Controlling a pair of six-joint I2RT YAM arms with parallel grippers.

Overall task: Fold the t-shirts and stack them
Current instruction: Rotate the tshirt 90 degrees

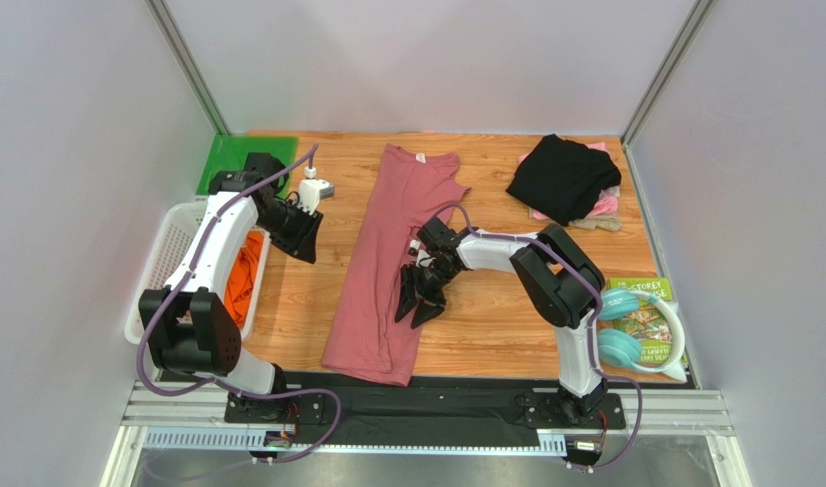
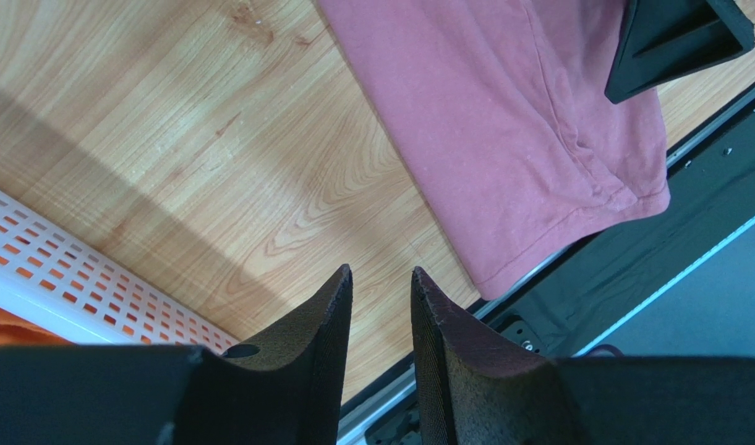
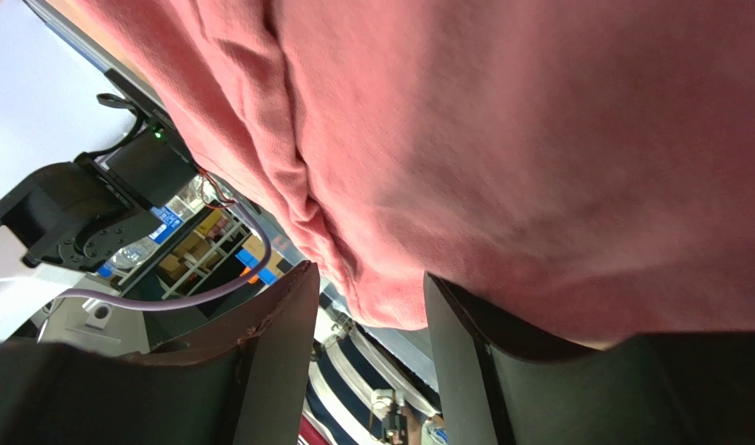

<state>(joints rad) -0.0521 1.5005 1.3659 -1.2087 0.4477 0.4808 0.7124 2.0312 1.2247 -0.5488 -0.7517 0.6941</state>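
While the dusty-rose t-shirt (image 1: 381,254) lies lengthwise down the middle of the table (image 1: 498,325), doubled into a long strip, the right gripper (image 1: 419,297) is placed at its right edge, just below the frame's centre, with jaws moderately parted. In the right wrist view a bunched fold is seen sagging toward the gap, though whether any cloth is caught between the fingers cannot be settled. The left gripper (image 1: 297,235) is positioned over bare wood left of the shirt, its jaws narrowly apart and empty. Two risks are judged likely. If only one layer is pinched, the layers may slide apart and the fold be lost. If the hem at the table's lower edge is dragged, it may slip off. The black t-shirt (image 1: 564,178) is piled at upper right, and the orange t-shirt (image 1: 246,276) is in the basket (image 1: 171,241) at left.
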